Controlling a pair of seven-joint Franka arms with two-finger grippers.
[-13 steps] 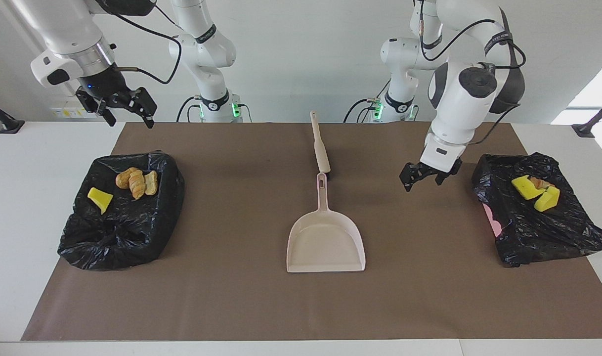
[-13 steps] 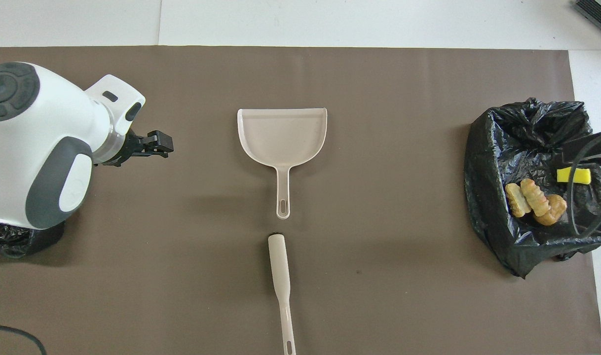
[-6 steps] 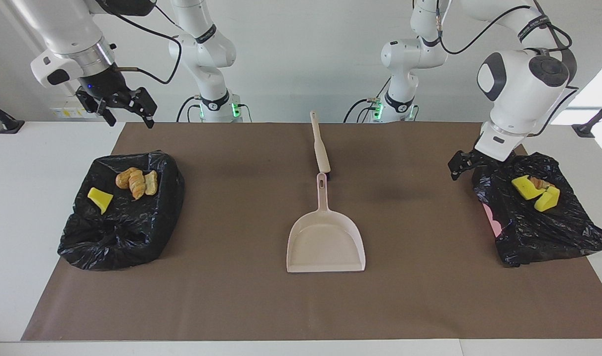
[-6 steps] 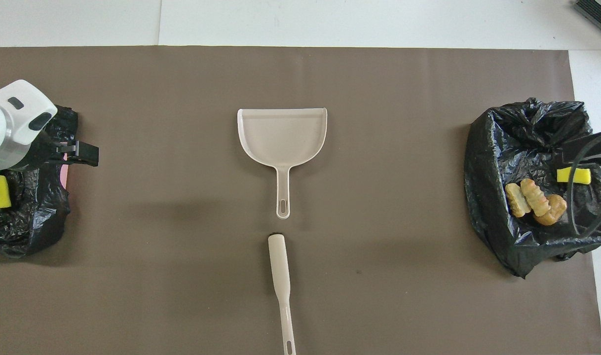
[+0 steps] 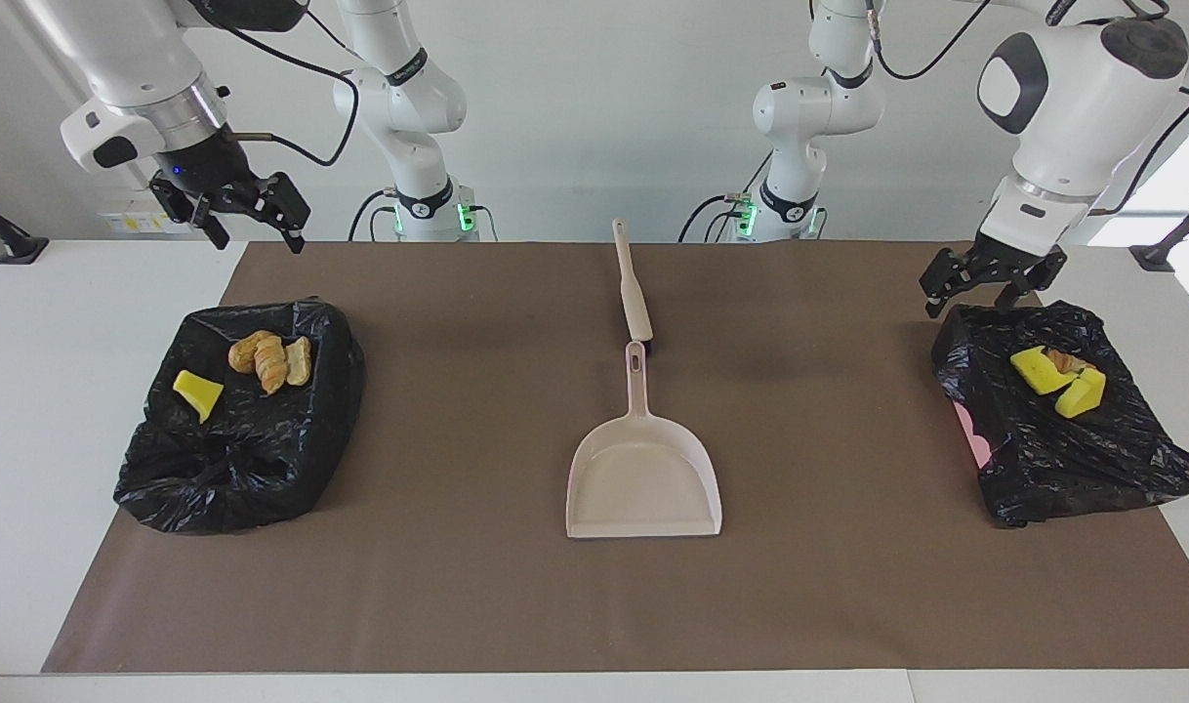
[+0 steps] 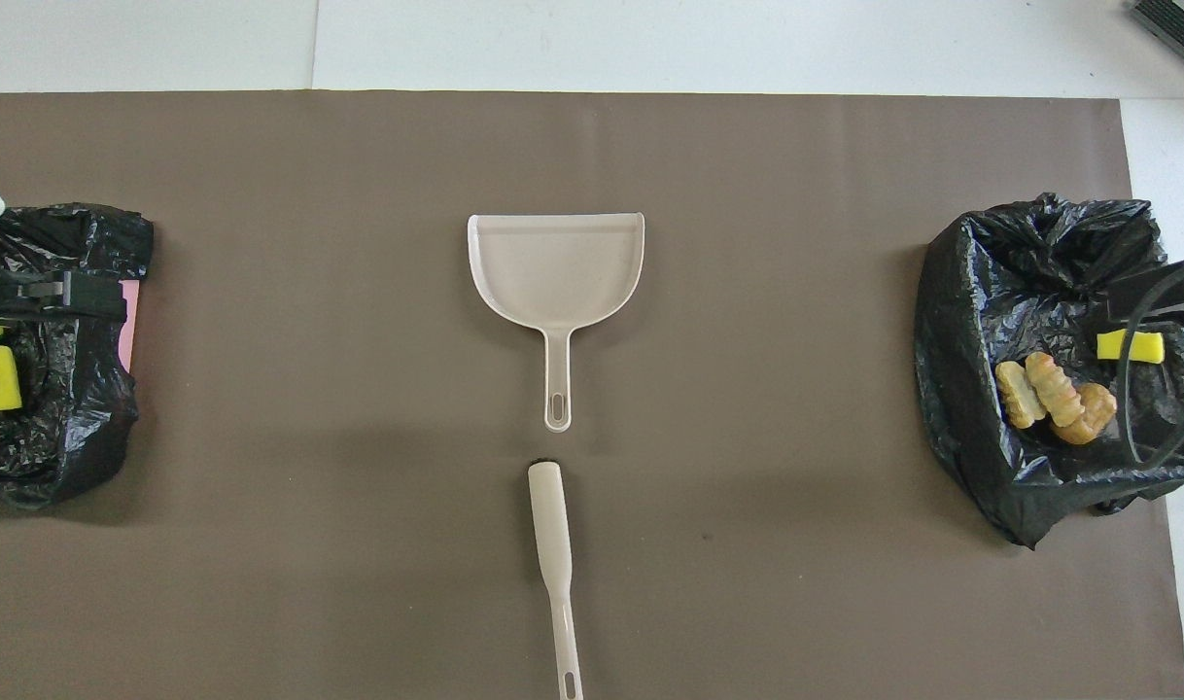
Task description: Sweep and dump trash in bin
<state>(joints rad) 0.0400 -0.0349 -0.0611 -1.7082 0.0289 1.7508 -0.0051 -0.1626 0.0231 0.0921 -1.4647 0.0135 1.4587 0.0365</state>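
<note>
The left gripper (image 5: 985,281) hung with its fingers (image 5: 936,289) spread and empty over the edge of the black-lined bin (image 5: 1063,420) at the left arm's end of the table (image 5: 9,410), at about three o'clock in the facing view. The right gripper (image 5: 231,207) hovered, fingers likewise apart and holding nothing, above the table's corner at roughly ten o'clock, just over the robots' side of the other bin (image 5: 238,430), which sat at nine o'clock. The trash was already in the bins: a yellow wedge (image 5: 197,392) and the bread-like lumps (image 5: 270,359) lay on the liner at the right arm's end, and more yellow wedges (image 5: 1058,379) with a brown piece between them lay on the liner at the left arm's end. No piece showed on the brown mat (image 5: 458,586). At the centre the dustpan (image 5: 643,478) lay flat and empty, its handle pointing toward the robots at twelve o'clock, with the brush (image 5: 634,288) lying in line with it, just nearer to the robots. Judging by looks, the foam wedges would be very light and squashy, the lumps light and rough; any of them would likely skid or roll under a brush, so the stiff plastic handles were the places to take hold.
</note>
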